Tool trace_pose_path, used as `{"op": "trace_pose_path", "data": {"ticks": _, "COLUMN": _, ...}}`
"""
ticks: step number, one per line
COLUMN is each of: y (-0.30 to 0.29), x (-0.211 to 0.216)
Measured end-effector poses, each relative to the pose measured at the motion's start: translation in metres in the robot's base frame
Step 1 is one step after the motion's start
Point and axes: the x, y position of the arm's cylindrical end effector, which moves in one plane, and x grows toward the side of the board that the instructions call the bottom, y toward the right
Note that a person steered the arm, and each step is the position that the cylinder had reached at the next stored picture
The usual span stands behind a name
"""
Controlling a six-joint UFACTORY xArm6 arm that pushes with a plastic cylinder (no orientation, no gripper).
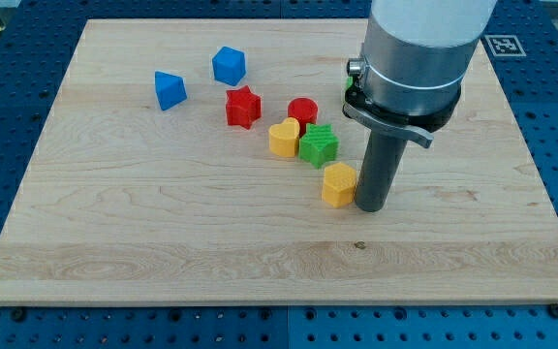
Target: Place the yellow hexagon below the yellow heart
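The yellow hexagon [338,184] lies near the board's middle. The yellow heart [283,139] lies up and to the left of it. A green star [318,145] sits between them, touching the heart's right side. My tip [371,206] stands right against the hexagon's right side, on the board. The rod rises from there to the grey arm body at the view's top.
A red cylinder [302,111] sits just above the heart and green star. A red star [243,107] lies left of it. A blue cube-like block [229,66] and a blue triangle-like block [170,90] lie at the upper left. The wooden board [114,233] rests on a blue perforated table.
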Motion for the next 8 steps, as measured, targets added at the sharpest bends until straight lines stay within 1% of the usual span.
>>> {"op": "trace_pose_path", "data": {"ticks": 4, "y": -0.017, "x": -0.001}}
{"op": "trace_pose_path", "data": {"ticks": 8, "y": -0.039, "x": -0.023}}
